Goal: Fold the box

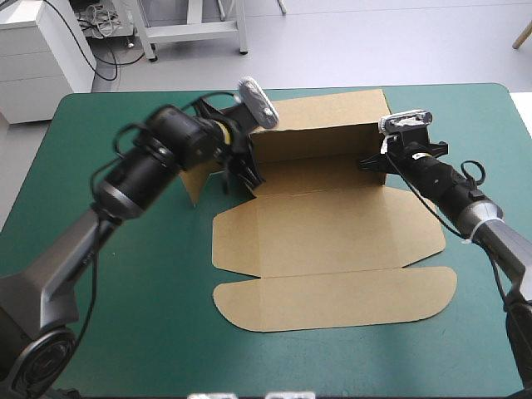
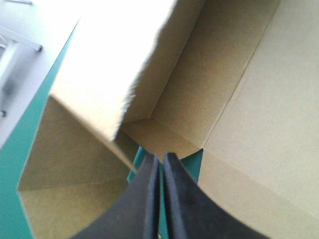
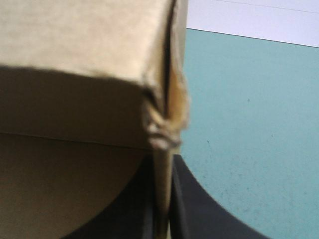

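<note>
The brown box (image 1: 332, 224) lies mid-table, its base and lid panels flat and its far wall standing upright. My left gripper (image 1: 248, 176) is at the wall's left end, just inside the corner. In the left wrist view its black fingers (image 2: 160, 158) meet in a point at that corner of the box (image 2: 259, 99), with no board seen between them. A side flap (image 1: 195, 179) stands out to the left of it. My right gripper (image 1: 366, 163) is at the wall's right end. In the right wrist view it (image 3: 162, 164) is shut on a thin upright edge of the box (image 3: 75, 74).
The rounded lid flap (image 1: 332, 301) lies flat toward the table's front edge. Teal-green cover (image 1: 125, 316) stretches to the left and front of the box. The table's far edge (image 1: 432, 86) runs close behind the raised wall.
</note>
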Controlling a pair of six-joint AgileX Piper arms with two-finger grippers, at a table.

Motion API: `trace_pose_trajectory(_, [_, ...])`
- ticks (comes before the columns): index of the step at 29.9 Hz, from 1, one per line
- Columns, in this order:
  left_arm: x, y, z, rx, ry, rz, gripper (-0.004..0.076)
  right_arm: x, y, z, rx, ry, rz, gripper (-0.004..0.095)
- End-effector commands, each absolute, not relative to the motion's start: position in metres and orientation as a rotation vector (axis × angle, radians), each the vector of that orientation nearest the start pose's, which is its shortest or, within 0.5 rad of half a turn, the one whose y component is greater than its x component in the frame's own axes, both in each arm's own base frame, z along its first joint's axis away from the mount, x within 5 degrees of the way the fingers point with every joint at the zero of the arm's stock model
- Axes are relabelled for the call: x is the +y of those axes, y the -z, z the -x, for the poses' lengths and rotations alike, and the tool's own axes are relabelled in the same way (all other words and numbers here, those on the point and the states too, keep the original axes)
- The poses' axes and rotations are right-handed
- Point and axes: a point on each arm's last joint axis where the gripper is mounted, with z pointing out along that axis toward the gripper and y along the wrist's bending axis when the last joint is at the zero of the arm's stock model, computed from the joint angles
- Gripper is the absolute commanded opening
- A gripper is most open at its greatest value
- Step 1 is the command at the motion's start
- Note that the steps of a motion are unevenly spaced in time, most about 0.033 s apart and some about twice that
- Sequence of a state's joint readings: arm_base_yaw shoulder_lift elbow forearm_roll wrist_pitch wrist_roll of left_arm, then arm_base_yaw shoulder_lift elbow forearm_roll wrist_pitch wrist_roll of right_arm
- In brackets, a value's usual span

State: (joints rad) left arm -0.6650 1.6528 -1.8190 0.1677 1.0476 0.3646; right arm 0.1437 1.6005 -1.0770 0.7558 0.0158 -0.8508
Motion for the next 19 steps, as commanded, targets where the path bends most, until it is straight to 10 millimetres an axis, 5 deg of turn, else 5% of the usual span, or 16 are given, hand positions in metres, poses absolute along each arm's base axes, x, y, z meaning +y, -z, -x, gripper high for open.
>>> trace_pose_trajectory(1, [-0.163, -0.476, -0.293, 2.052, 0.132, -0.923, 0.0006, 0.049, -0.310, -0.361, 1.890, -0.018, 0.196, -0.0020])
trace_pose_trajectory(8, [-0.042, -0.476, -0.327, 2.273, 0.434, -0.219, 0.0007, 0.049, -0.310, -0.361, 1.889, -0.016, 0.198, -0.0020])
trace_pose_trajectory(13, [0.017, -0.451, -0.330, 2.357, 0.582, 0.043, 0.0007, 0.049, -0.310, -0.361, 1.885, -0.007, 0.205, -0.0020])
trace_pose_trajectory(19, [0.060, -0.419, -0.320, 2.348, 0.648, 0.311, 0.0007, 0.049, -0.311, -0.361, 1.880, -0.002, 0.201, -0.0020])
